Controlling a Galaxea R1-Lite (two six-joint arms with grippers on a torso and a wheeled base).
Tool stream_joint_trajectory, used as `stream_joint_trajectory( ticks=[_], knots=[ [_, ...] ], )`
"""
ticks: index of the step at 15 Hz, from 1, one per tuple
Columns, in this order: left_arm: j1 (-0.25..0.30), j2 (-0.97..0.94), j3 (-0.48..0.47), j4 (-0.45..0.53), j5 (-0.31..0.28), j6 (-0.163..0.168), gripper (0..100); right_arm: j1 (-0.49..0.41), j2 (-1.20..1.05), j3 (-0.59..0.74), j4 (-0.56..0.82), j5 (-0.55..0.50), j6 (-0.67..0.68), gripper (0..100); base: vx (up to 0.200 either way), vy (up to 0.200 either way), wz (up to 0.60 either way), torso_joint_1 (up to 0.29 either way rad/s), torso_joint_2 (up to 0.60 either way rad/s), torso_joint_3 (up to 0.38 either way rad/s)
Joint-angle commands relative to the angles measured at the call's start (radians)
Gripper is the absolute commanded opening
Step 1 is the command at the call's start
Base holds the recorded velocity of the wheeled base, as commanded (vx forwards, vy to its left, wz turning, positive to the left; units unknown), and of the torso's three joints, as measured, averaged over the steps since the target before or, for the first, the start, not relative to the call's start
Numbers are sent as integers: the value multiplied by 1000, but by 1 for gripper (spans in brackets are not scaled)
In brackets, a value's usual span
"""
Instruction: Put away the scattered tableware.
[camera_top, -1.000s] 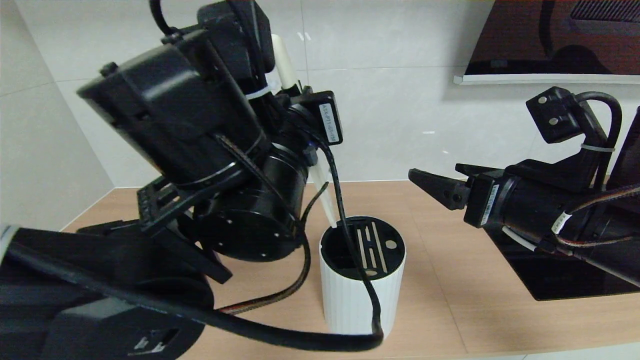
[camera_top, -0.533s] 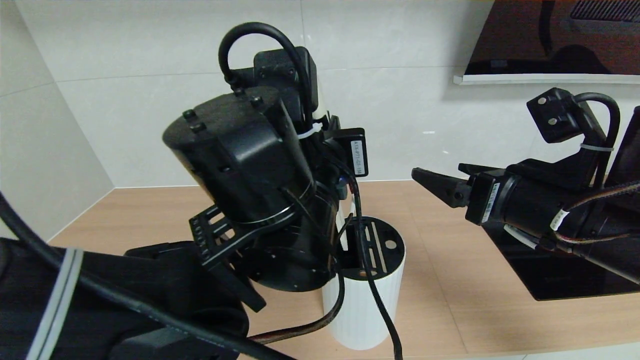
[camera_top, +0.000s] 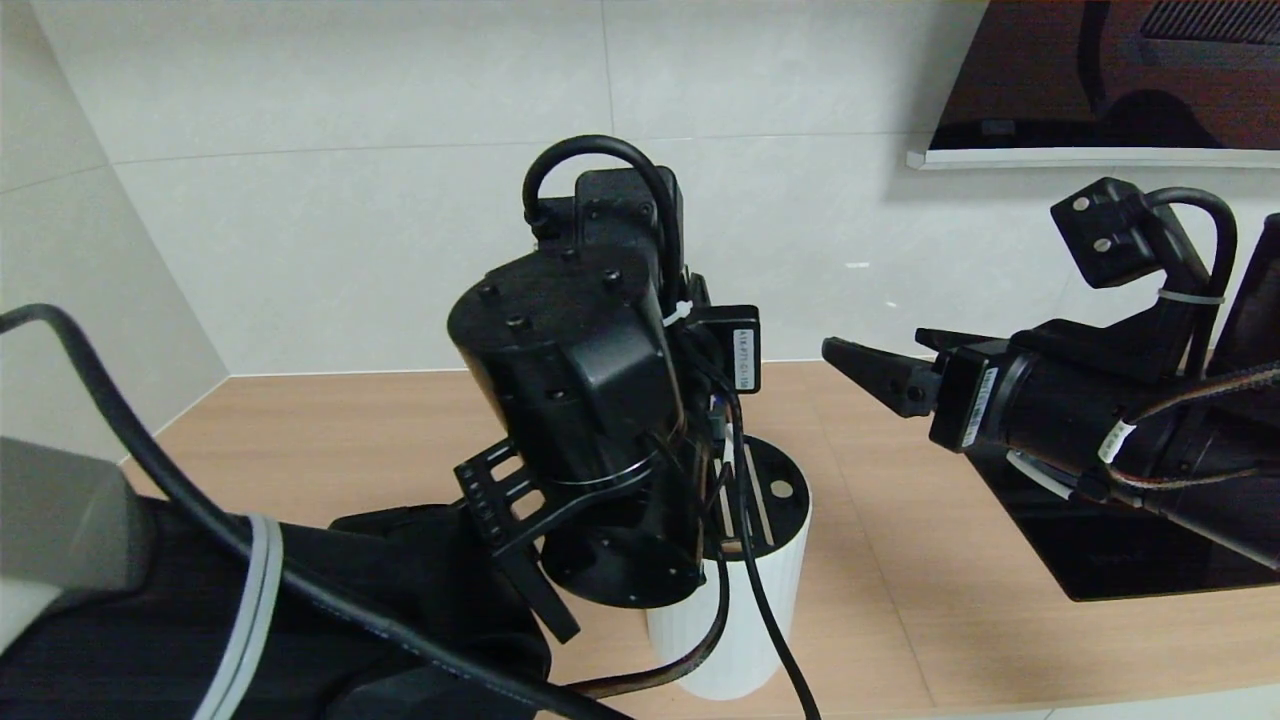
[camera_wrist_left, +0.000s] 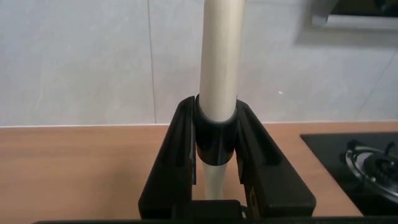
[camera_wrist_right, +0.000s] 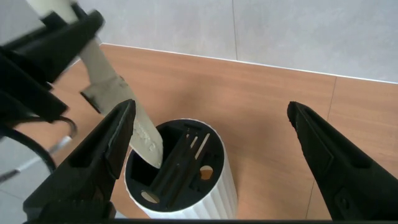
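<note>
A knife with a cream handle (camera_wrist_left: 219, 56) and pale blade (camera_wrist_right: 134, 127) stands nearly upright, my left gripper (camera_wrist_left: 216, 115) shut on the handle. The blade tip sits inside a slot in the black top of the white ribbed holder (camera_wrist_right: 186, 180). In the head view my left wrist hangs right over the holder (camera_top: 745, 610) and hides most of its top. My right gripper (camera_top: 875, 345) hovers open to the right of the holder at about the same height as the left wrist, its fingers (camera_wrist_right: 118, 143) spread wide with nothing between them.
A black cooktop (camera_top: 1100, 555) lies set into the wooden counter (camera_top: 330, 440) on the right, with a burner (camera_wrist_left: 373, 165) showing. A dark range hood (camera_top: 1100, 80) hangs on the tiled wall above it. The counter's front edge runs close to the holder.
My left arm has swung right and come down over the holder, lowering the knife blade into it. The right arm has stayed put.
</note>
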Motion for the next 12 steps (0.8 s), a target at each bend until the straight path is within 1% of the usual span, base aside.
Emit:
stream_joint_trajectory(
  ticks=[1, 4, 5, 8, 12],
  knots=[
    [-5, 14, 2, 0, 2, -2, 0, -1, 4, 0, -1, 0, -1, 100, 0, 0, 0, 0, 0, 0],
    [-8, 40, 5, 0, 2, -23, 0, -1, 8, 5, -1, 0, 1, 100, 0, 0, 0, 0, 0, 0],
    [-8, 52, 8, 0, 2, -37, 0, -2, 10, 6, -1, 0, -1, 100, 0, 0, 0, 0, 0, 0],
    [-12, 79, 13, 0, 3, -45, 0, -13, 14, 6, -1, 2, -1, 100, 0, 0, 0, 0, 0, 0],
    [-28, 95, 65, 0, 2, -52, 0, -16, 19, 8, -1, 3, -1, 100, 0, 0, 0, 0, 0, 0]
  ],
)
